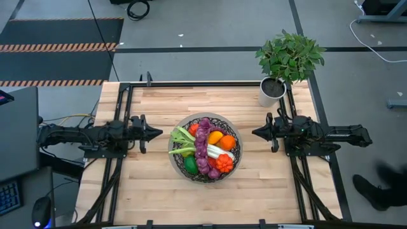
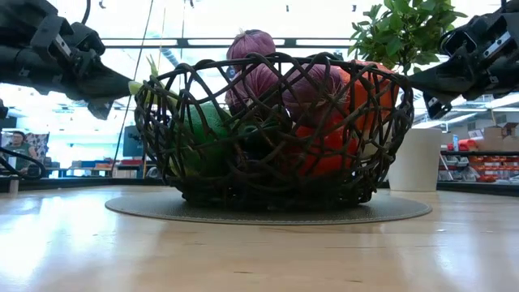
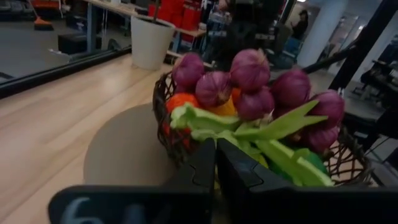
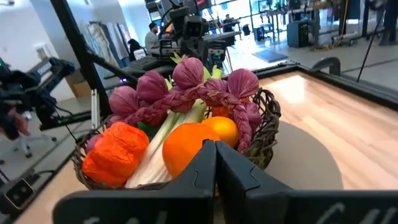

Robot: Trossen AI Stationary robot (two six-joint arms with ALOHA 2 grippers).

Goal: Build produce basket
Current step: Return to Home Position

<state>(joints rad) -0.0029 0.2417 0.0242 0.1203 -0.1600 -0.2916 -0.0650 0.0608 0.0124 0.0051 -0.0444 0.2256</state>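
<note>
Table (image 1: 152,184) top: basket (image 1: 236,137) sits dead centre, produce (image 1: 203,143) piled inside, looks complete. Left claw (image 1: 158,133) just off its left side, right claw (image 1: 255,133) just off its right; both clenched, empty, clear of the rim. For homing: pull each arm straight back toward its own table edge, level, no swing inward. Leek (image 1: 181,137) overhangs the rim toward the left claw, so don't clip it. Pot (image 1: 272,92) stands at the far right corner, near the right arm. Front edge has open room.
</note>
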